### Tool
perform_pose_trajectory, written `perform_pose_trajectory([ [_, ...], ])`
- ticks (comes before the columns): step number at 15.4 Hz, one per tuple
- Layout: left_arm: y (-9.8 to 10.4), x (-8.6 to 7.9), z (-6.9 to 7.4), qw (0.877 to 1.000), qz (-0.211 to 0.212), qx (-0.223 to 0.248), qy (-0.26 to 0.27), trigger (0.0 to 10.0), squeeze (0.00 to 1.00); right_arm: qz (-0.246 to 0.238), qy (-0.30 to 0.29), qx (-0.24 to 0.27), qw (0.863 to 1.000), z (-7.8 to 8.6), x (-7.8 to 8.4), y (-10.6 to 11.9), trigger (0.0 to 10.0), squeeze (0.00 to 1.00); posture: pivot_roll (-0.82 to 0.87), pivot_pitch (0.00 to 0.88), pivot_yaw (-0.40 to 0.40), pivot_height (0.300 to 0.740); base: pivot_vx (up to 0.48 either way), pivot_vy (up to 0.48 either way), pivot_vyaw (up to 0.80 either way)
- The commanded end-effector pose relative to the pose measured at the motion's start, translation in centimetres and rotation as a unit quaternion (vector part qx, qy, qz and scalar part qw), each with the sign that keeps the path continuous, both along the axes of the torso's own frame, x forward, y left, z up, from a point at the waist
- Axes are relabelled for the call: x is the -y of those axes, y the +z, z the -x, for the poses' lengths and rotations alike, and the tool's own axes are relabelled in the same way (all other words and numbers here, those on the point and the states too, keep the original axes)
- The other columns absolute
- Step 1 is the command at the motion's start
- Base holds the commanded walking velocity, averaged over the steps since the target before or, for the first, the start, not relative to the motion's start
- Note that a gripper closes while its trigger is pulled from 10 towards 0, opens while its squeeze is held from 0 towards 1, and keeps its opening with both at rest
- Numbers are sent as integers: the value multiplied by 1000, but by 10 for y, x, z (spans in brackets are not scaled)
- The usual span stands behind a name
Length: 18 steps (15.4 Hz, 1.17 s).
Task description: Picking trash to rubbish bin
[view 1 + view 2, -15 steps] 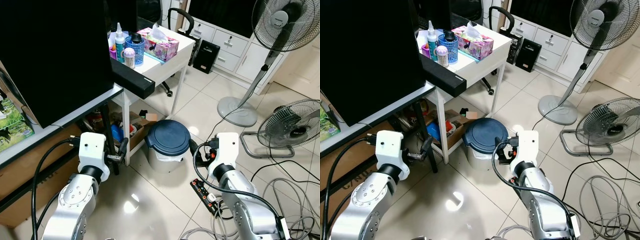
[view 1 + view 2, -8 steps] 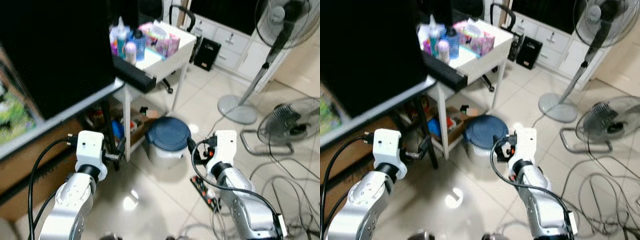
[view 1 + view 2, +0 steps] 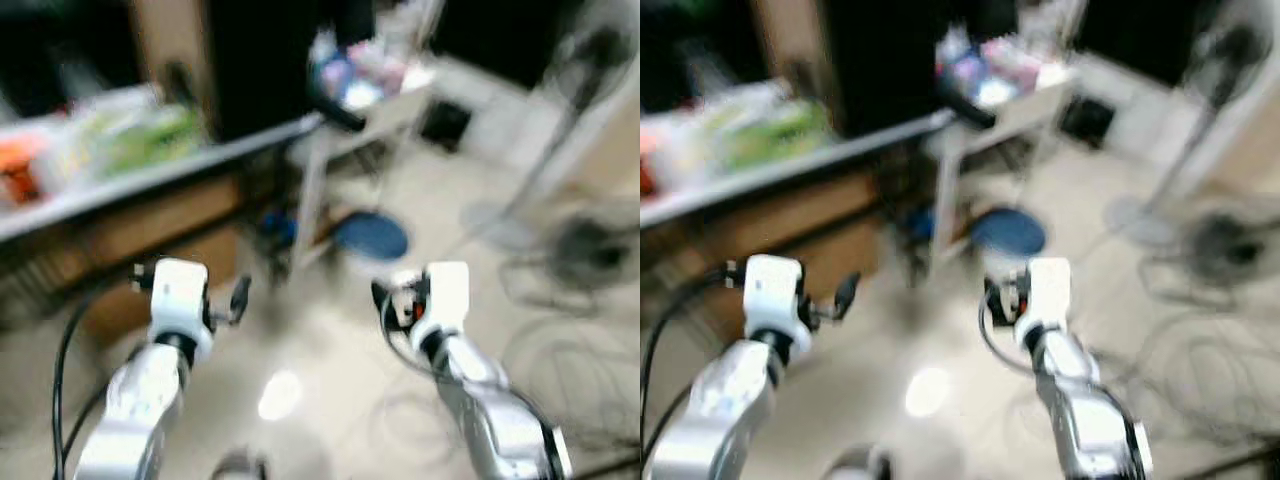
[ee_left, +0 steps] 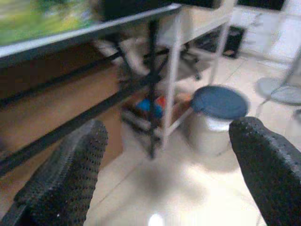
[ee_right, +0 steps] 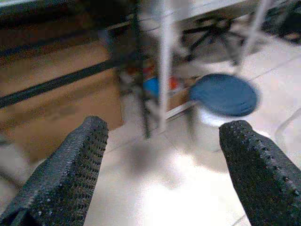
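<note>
1. We see the head views heavily blurred, so small things on the desk (image 3: 200, 165) cannot be made out.
2. Our left hand (image 4: 164, 179) is held out low over the pale tiled floor (image 4: 178, 197), its two black fingers (image 4: 66, 179) spread wide apart with nothing between them.
3. Our right hand (image 5: 164, 179) is likewise raised over the floor, its fingers (image 5: 66, 174) wide apart and holding nothing.
4. The rubbish bin (image 4: 214, 117), a pale tub with a dark blue round lid, stands on the floor just beside the white leg of a small white side table (image 3: 385, 95).
5. The bin lies ahead of both hands, well apart from them; in the head views it sits between the two arms, farther off.
6. Under the desk we see a brown panel (image 4: 51, 108) and dark bars.
7. Blurred standing fans (image 3: 585, 250) and cables show at the right on the floor.
</note>
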<state>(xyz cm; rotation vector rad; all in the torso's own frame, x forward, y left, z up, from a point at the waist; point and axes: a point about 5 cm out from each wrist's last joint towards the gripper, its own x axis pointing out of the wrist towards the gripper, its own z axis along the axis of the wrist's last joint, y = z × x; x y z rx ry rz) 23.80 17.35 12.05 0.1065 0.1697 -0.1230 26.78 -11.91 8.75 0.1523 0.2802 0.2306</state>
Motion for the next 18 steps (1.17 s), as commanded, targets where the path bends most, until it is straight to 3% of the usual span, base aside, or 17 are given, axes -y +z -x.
perform_pose_trajectory([
  [1, 3, 3, 0, 1000, -1, 5, -8, 10000, 0, 4, -8, -3, 1000, 0, 6, -1, 10000, 0, 61, 49, -96, 740, -390, 0, 0],
  [4, 3, 3, 3, 1000, -4, 3, -9, 10000, 0, 22, 13, 1, 1000, 1, 4, -1, 10000, 0, 62, 52, -94, 740, -391, 0, 0],
  [7, 4, 0, 6, 1000, -8, 1, -10, 10000, 0, 40, 47, 9, 998, 3, -4, 0, 10000, 0, 68, 44, -95, 740, -390, 0, 800],
  [13, -7, -5, 19, 1000, -24, -17, -4, 10000, 0, 61, 87, 16, 994, 5, -6, -5, 10000, 0, 83, 28, -111, 740, -392, 0, 800],
  [18, -5, -7, 22, 1000, -28, -13, -1, 10000, 0, 63, 103, 23, 992, 6, -7, -5, 10000, 0, 90, 25, -113, 740, -393, 0, 800],
])
